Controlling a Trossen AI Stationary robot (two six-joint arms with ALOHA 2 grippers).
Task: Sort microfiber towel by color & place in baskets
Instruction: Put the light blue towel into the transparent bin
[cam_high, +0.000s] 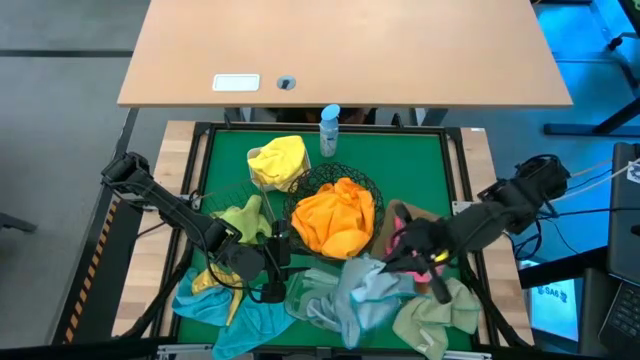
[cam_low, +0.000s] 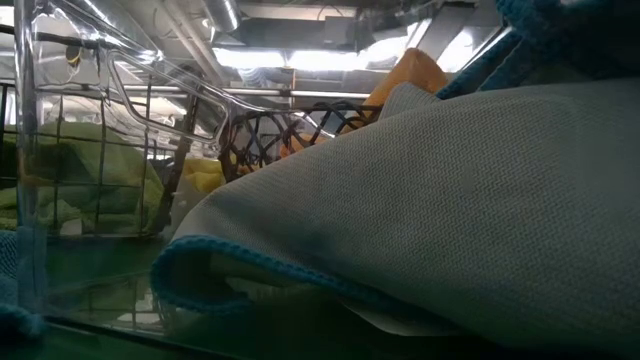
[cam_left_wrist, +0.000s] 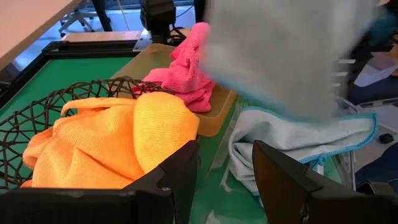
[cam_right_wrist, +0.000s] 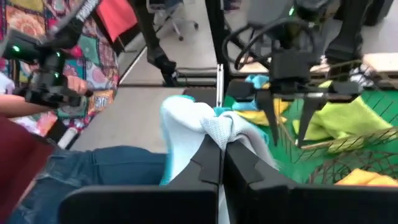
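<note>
Green mat (cam_high: 400, 160) half buried; right hand (cam_right_wrist: 221, 144) pinches pale-blue towel (cam_right_wrist: 186, 127), left hand (cam_left_wrist: 227, 171) partly open.

Left gripper (cam_high: 272, 262) raised at front, jaws apart, right gripper (cam_right_wrist: 222, 146) jaws clamped together

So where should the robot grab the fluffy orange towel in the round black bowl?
Probably the raised top fold of the orange towel, coming straight down from above. It mounds above the black wire bowl, whose rim blocks the sides. The open left gripper sits just beside it.
</note>
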